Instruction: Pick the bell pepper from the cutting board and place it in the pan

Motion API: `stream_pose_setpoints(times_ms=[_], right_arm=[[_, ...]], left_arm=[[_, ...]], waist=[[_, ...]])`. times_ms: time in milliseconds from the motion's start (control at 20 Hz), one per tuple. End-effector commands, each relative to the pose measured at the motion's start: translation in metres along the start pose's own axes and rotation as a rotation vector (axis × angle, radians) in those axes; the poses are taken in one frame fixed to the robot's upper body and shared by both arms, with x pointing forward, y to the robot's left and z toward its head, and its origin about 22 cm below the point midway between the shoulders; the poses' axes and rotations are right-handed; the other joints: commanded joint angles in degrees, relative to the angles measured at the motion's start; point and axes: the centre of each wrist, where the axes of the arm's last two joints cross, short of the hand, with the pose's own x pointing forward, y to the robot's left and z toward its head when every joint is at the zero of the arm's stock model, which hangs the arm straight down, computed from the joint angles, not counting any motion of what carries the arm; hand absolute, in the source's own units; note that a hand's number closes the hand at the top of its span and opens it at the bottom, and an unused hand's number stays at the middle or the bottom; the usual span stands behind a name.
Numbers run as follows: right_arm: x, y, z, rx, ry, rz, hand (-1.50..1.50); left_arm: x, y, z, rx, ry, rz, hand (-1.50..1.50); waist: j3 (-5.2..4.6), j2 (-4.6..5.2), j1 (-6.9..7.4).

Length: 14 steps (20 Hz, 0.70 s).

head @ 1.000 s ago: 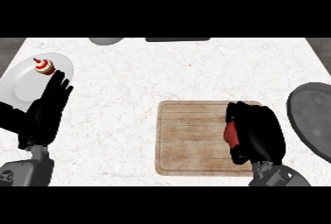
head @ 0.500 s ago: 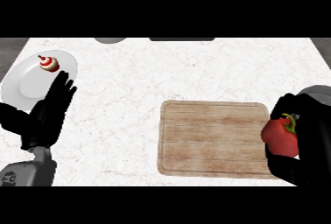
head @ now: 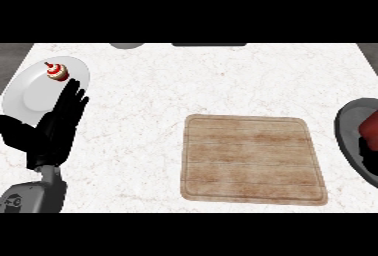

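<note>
The wooden cutting board (head: 253, 159) lies right of centre with nothing on it. At the right edge sits the dark grey pan (head: 344, 125), cut off by the frame. A red patch of the bell pepper (head: 371, 125) shows over the pan's inside, right at the frame's edge. Just below it a small black part of my right hand (head: 366, 154) is visible; the remainder is out of frame, so its grip is hidden. My left hand (head: 59, 125) rests open at the left, fingers straight and pointing up, overlapping the white plate's lower rim.
A white plate (head: 28, 97) at the far left carries a small red-and-white cupcake (head: 57, 72). A grey round object (head: 127, 45) and a dark flat object (head: 209, 44) sit at the counter's back edge.
My right hand lifted the bell pepper off the cutting board and carried it right, over the pan, mostly leaving the frame. The board is now bare. The left hand stayed put.
</note>
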Motion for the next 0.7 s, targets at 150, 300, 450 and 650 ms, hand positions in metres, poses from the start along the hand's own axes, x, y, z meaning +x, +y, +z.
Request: stream_pose_setpoints(times_ms=[150,300,450,650], right_arm=[[-0.076,-0.004,-0.048,-0.069,0.094,-0.066,1.50],[-0.128,0.006,-0.059,-0.089,0.103,-0.079,1.50],[-0.163,0.039,-0.067,-0.074,0.120,-0.091,1.50],[-0.188,0.069,-0.081,-0.015,0.082,-0.110,1.50]], left_arm=[[-0.001,-0.003,0.006,-0.009,-0.004,-0.006,0.00],[-0.004,-0.012,-0.003,-0.009,-0.011,-0.007,0.00],[0.002,0.002,0.006,-0.011,0.002,-0.002,0.00],[0.005,0.007,0.010,-0.012,-0.002,-0.012,0.00]], waist=[[0.03,0.02,0.20],[0.07,0.13,-0.26],[0.08,0.14,0.43],[0.04,0.08,0.73]])
